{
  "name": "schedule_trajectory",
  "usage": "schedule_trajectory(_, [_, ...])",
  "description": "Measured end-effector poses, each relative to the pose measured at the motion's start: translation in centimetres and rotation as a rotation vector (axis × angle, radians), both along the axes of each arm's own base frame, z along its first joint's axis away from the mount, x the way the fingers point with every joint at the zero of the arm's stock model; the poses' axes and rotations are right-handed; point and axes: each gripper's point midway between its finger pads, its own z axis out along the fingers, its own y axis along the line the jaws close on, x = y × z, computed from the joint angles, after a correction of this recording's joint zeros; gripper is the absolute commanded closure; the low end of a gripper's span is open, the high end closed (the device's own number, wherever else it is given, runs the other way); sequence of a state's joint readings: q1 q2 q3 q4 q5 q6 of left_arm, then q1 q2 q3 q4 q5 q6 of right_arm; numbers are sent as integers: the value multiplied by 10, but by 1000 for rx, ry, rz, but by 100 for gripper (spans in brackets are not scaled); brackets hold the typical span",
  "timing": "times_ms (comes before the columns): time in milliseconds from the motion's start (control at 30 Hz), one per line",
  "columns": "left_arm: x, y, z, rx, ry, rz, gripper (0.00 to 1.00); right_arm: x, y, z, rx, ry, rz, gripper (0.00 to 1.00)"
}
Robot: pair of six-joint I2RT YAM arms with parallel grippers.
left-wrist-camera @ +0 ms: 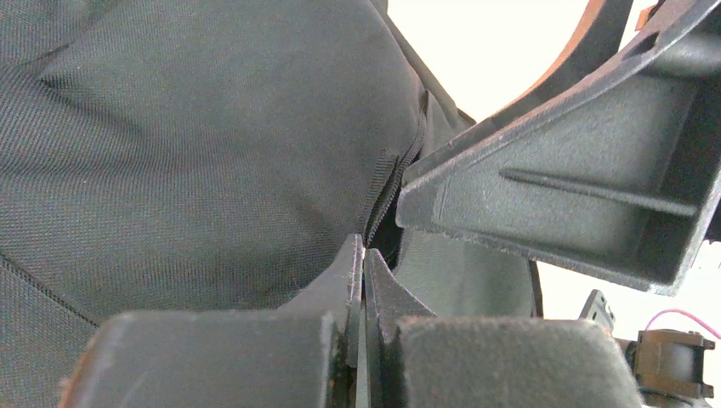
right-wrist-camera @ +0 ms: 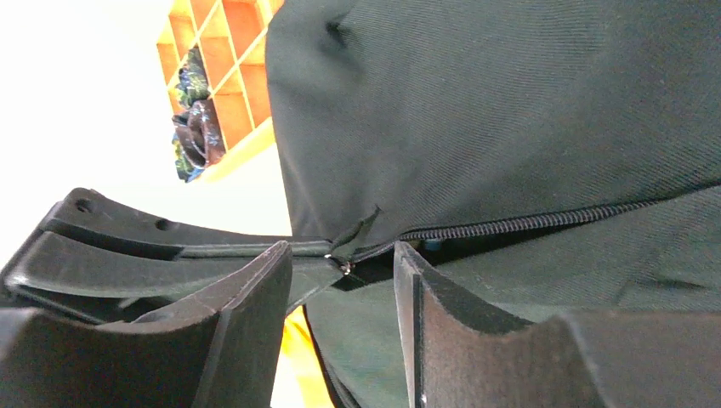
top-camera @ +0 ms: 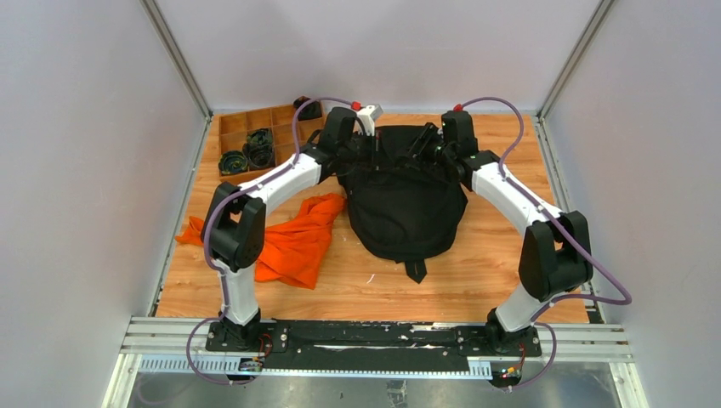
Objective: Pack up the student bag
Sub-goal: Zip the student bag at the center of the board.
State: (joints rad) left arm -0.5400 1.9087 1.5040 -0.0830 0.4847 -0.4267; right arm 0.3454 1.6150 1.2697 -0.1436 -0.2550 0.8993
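Note:
The student bag (top-camera: 400,204) is a large black backpack lying in the middle of the wooden table, its top toward the back. Both grippers meet at its upper edge. My left gripper (top-camera: 375,151) (left-wrist-camera: 364,259) is shut, its tips pressed together against the bag's fabric (left-wrist-camera: 212,144) beside the zipper (left-wrist-camera: 387,183); the zipper's small metal pull shows between them. My right gripper (top-camera: 422,146) (right-wrist-camera: 342,259) stands open at the zipper's end. The zipper (right-wrist-camera: 527,223) is partly parted over the bag (right-wrist-camera: 510,110).
An orange cloth (top-camera: 298,238) lies crumpled left of the bag, beside the left arm. A wooden compartment tray (top-camera: 234,127) (right-wrist-camera: 238,102) with dark coiled items (top-camera: 255,146) stands at the back left. A small white object with a red cap (top-camera: 367,110) sits on the left arm's wrist.

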Motion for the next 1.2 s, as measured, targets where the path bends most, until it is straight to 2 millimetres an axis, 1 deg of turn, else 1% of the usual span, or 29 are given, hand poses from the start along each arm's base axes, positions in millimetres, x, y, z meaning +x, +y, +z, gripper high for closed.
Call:
schedule_trajectory(133, [-2, 1, -1, -5, -12, 2, 100, 6, 3, 5, 33, -15, -7, 65])
schedule_trajectory(200, [-3, 2, -3, -7, -15, 2, 100, 8, 4, 3, 42, -12, -12, 67])
schedule_trajectory(267, [-3, 2, -5, -9, -18, 3, 100, 10, 4, 0, 51, -2, -19, 67])
schedule_trajectory(400, [-3, 3, -6, -11, -24, 5, 100, 13, 6, -2, 68, 4, -23, 63])
schedule_trajectory(567, [-6, 4, -6, -15, -31, 5, 100, 14, 9, 0, 89, 0, -21, 62])
schedule_trajectory(700, [-6, 4, -6, -20, -38, 5, 100, 12, 8, -7, 89, 11, -25, 61])
schedule_trajectory(767, [-6, 4, -6, -20, -39, 5, 100, 10, 7, -13, 87, 24, -28, 63])
schedule_trajectory(900, [-6, 4, -5, -22, -39, 4, 100, 9, 5, -21, 94, 40, -40, 64])
schedule_trajectory(1033, [-6, 4, -5, -26, -38, 1, 100, 11, 6, -19, 112, 26, -43, 66])
schedule_trajectory(1100, [-6, 3, -4, -28, -40, 0, 100, 13, 8, -16, 128, 16, -40, 72])
schedule_trajectory(1200, [-6, 3, -4, -29, -41, 0, 100, 15, 12, -15, 148, 12, -32, 74])
